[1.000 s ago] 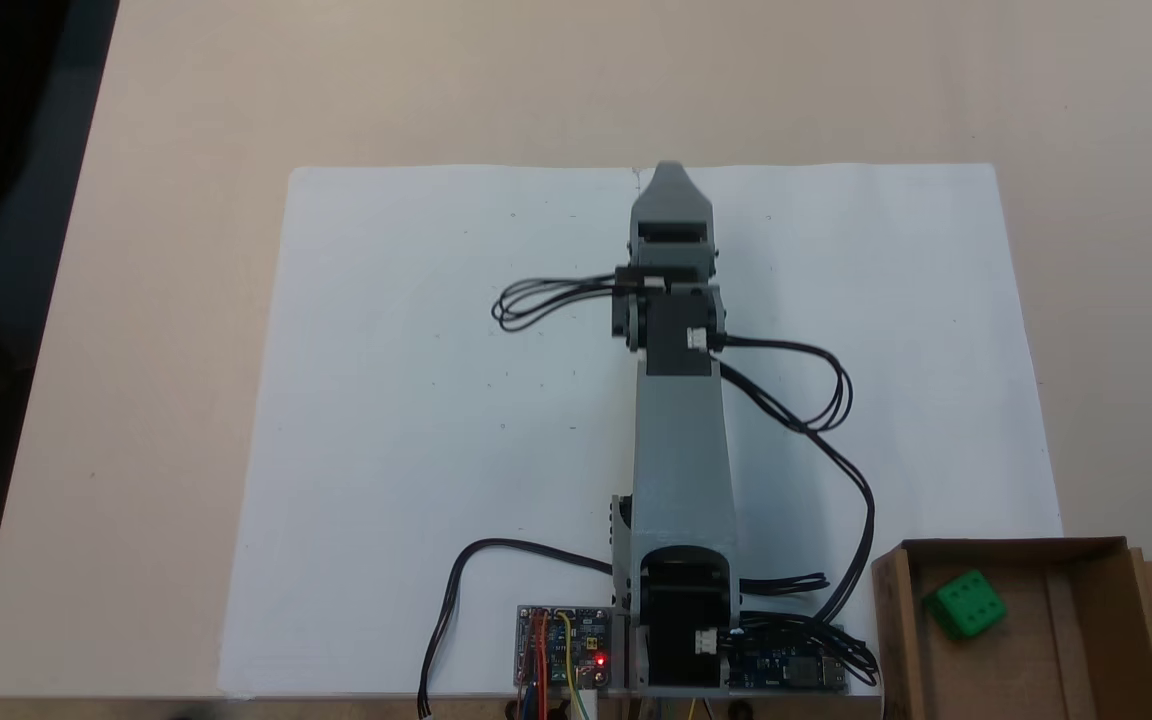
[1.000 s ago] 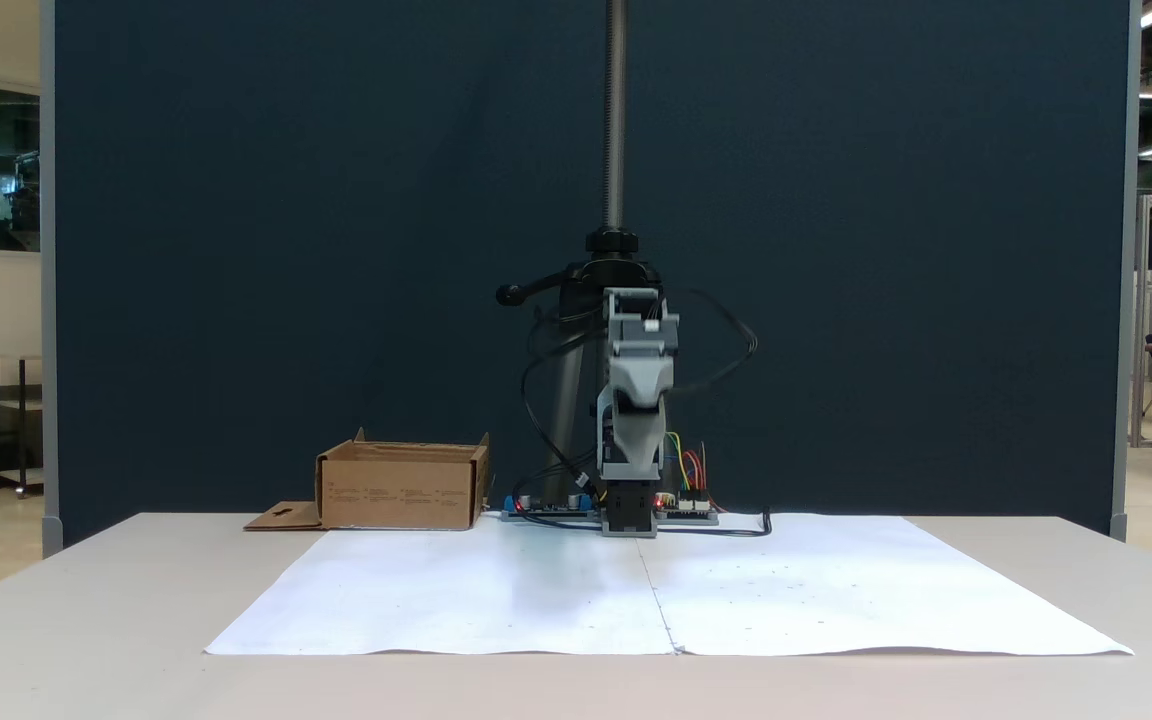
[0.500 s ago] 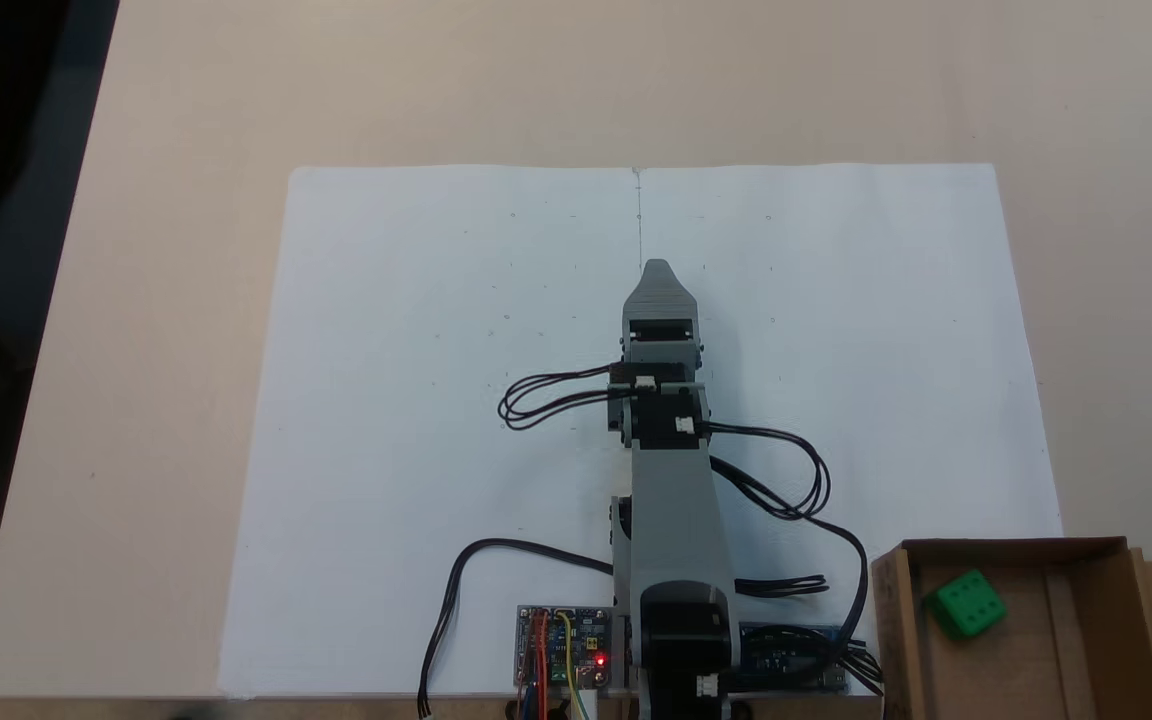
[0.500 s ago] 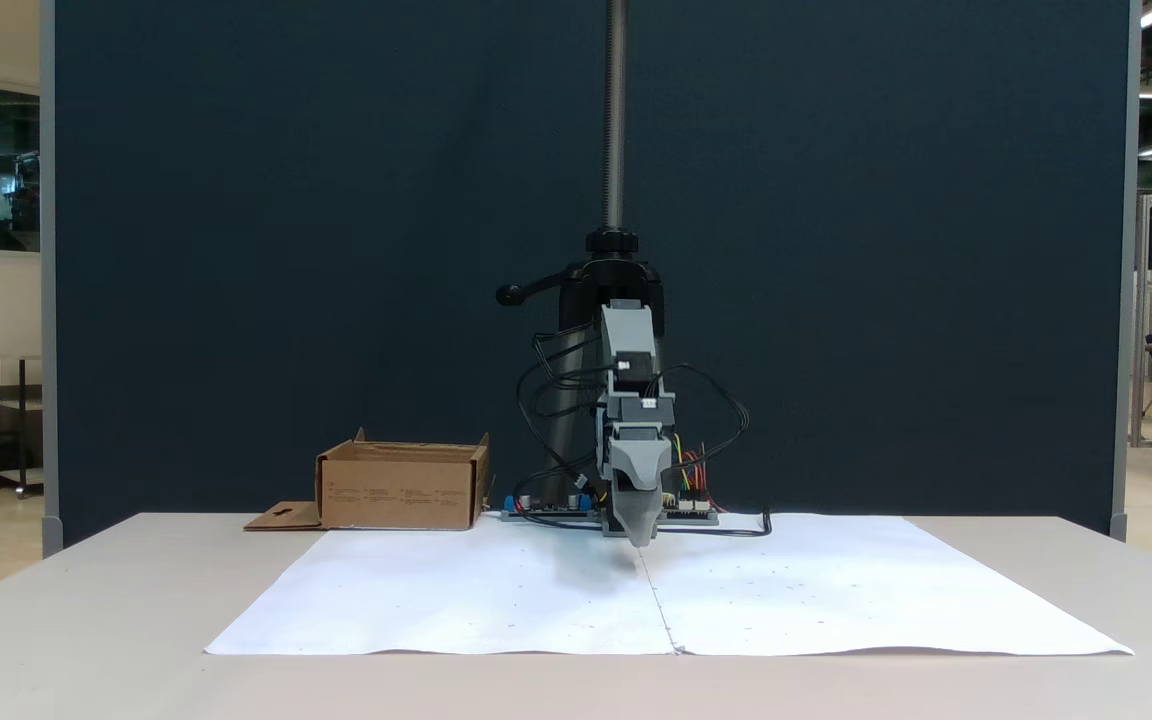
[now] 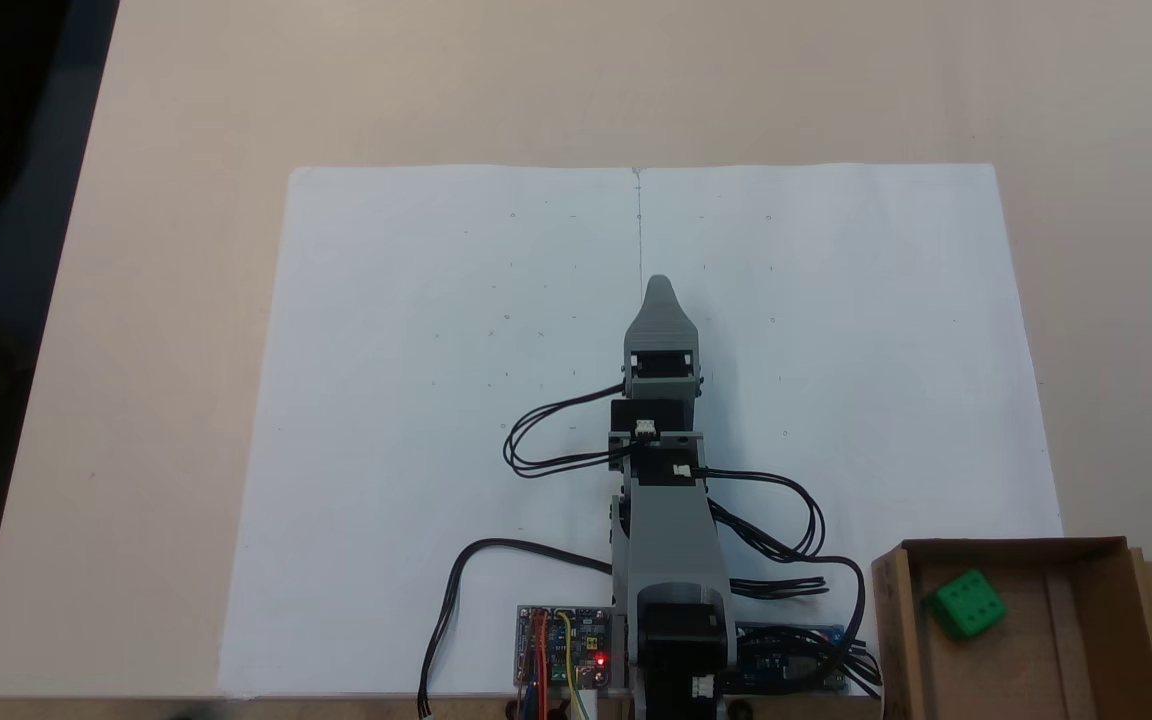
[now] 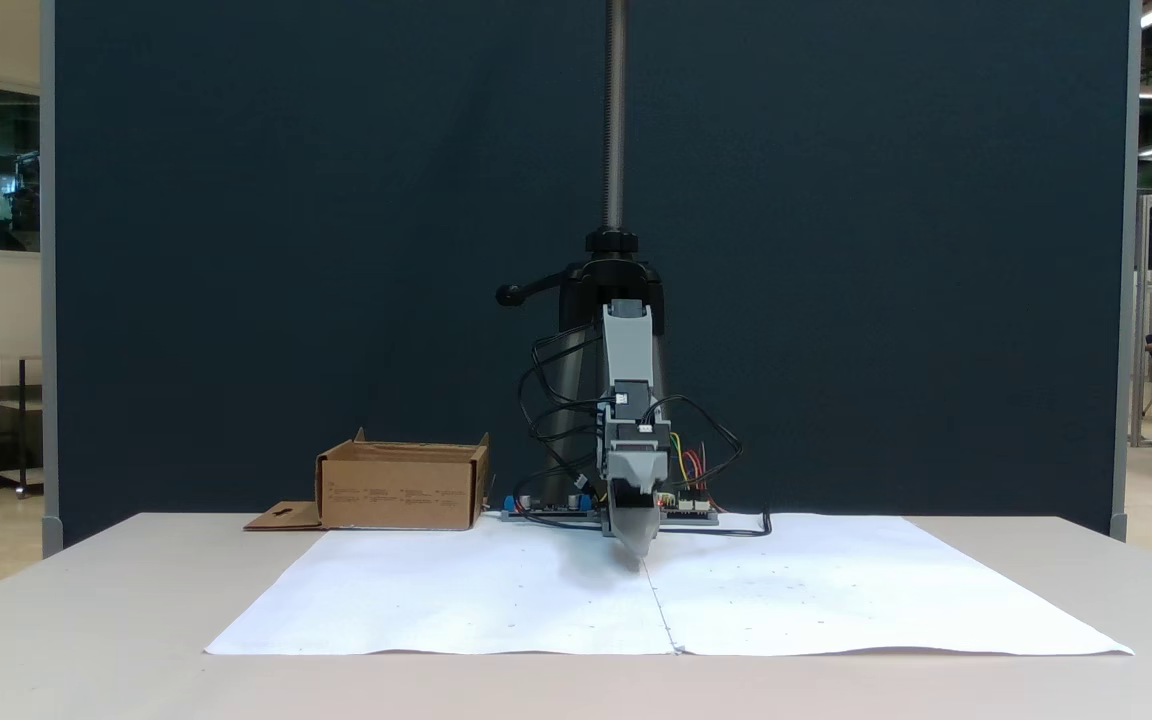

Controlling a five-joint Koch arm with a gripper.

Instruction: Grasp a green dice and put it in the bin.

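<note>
From above in a fixed view: green dice (image 5: 967, 604) – glossy cube, dark pips – inside the bin (image 5: 1086, 640), shallow brown cardboard, hang-hole flap at right. Grey plastic gripper (image 5: 659, 284) tapering to one point over white paper sheet (image 5: 416, 400); jaws stacked, spread or pressed together impossible to tell. From the front in a fixed view: bin (image 6: 401, 487) left of arm, dice hidden by wall; gripper (image 6: 638, 549) tip low, near the paper (image 6: 836, 590) – height unreadable from above.
</note>
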